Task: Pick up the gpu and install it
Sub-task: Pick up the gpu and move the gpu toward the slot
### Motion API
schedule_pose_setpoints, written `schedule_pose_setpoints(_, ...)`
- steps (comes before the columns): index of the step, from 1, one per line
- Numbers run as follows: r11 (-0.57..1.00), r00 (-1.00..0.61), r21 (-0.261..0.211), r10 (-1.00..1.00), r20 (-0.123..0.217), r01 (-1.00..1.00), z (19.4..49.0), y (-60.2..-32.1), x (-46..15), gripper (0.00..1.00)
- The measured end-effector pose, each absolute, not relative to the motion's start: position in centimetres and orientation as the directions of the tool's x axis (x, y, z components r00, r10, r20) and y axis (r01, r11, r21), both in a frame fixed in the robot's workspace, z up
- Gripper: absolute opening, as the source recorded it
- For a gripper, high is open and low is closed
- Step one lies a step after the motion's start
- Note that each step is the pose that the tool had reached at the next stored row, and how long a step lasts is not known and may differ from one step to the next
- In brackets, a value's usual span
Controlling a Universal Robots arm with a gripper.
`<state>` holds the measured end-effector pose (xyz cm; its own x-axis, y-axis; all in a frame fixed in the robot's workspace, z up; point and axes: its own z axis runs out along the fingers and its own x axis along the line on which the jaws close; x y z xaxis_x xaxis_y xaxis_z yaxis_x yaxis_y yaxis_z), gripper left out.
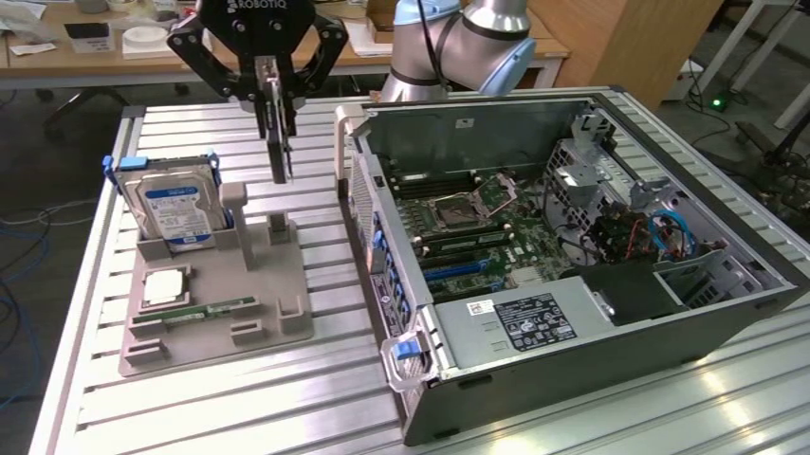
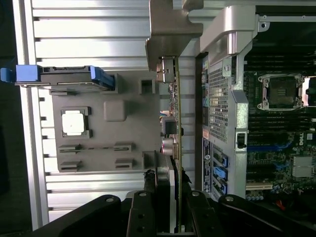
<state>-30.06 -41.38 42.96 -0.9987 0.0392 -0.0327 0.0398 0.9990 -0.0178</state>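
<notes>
Clearly, gpu (image 1: 280,156) was gripped at its top edge by gripper (image 1: 272,100), jaws partly closed on it. Card was hung upright, raised off gray holder (image 1: 215,313), between hard drive (image 1: 177,209) and open case (image 1: 570,275).

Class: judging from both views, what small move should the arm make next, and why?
Probably carry the gpu sideways toward the open case: the gripper holds it upright, clear above the grey fixture, not yet over the motherboard.
</notes>
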Motion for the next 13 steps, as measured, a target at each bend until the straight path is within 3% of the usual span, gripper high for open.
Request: schedule_pose_setpoints(13,0.999,-0.999,-0.018,0.039,-0.033,0.040,42.96,-41.38,-29.22,0.28)
